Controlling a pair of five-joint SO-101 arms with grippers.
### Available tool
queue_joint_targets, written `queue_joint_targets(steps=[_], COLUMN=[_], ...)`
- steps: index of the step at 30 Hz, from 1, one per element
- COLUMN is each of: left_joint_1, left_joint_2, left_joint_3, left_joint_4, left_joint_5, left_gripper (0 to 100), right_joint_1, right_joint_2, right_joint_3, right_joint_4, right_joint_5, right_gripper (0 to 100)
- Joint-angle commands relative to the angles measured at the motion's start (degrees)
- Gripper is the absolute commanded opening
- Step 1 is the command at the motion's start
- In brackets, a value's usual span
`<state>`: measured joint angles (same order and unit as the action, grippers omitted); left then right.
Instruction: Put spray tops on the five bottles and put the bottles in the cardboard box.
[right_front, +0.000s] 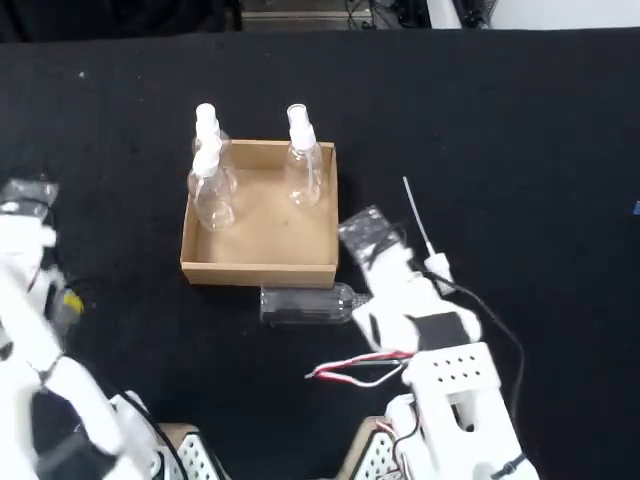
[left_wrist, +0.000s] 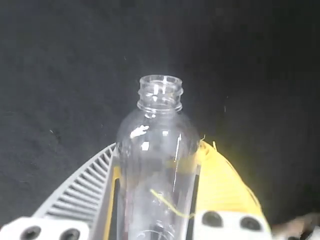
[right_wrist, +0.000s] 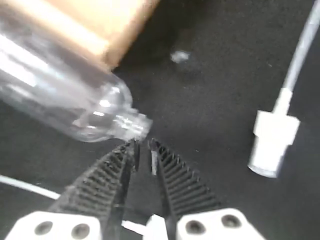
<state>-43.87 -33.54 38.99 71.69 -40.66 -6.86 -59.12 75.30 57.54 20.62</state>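
A: What is on the left?

B: The left arm (right_front: 30, 330) stands at the table's (right_front: 520, 120) left edge. The left gripper (left_wrist: 159, 147) is clenched on an open-necked bottle (left_wrist: 157, 170), one finger on each side of its clear body. The neck, with no spray top on it, points away from the wrist.

A: And the middle?

B: The cardboard box (right_front: 260, 272) sits there with three capped bottles upright inside it. Two (right_front: 208, 128) (right_front: 212, 190) are at its left wall, one behind the other, and one (right_front: 303, 165) is in the far right corner. Just near of the box is a lying bottle (right_front: 305, 304) on its side, its bare neck to the right.

A: The right side?

B: The right arm (right_front: 440, 340) reaches in from the near edge, angled far and left. The right gripper (right_wrist: 142, 147) has its fingers drawn nearly together with nothing between them. Their tips are just beside the lying bottle's neck. A loose spray top (right_front: 437, 263) lies to the right of that arm, with its tube pointing far.
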Motion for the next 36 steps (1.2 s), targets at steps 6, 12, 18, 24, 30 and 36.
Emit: queue_joint_targets(steps=[6,12,18,24,30,36], left_joint_1=[7.87,11.03,10.86,11.12,10.86,10.77], left_joint_2=[-9.93,-9.76,-10.37,-10.37,-10.37,-10.90], left_joint_3=[9.36,10.59,13.32,19.12,24.13,24.04], left_joint_4=[-22.51,-33.67,-34.29,-39.65,-47.47,-47.21], left_joint_5=[34.20,46.51,49.58,49.93,49.76,49.85], left_gripper=[3,3,3,3,3,3], right_joint_1=[5.80,6.95,15.47,18.11,18.37,15.91], right_joint_2=[0.84,0.84,1.45,14.11,31.25,42.33], right_joint_3=[-15.78,-17.27,-19.21,-31.16,-42.77,-44.00], right_joint_4=[16.53,17.76,17.93,17.67,18.64,18.46], right_joint_5=[13.89,21.98,21.10,9.76,6.51,9.58], right_gripper=[18.5,22.2,22.2,22.2,22.2,22.2])
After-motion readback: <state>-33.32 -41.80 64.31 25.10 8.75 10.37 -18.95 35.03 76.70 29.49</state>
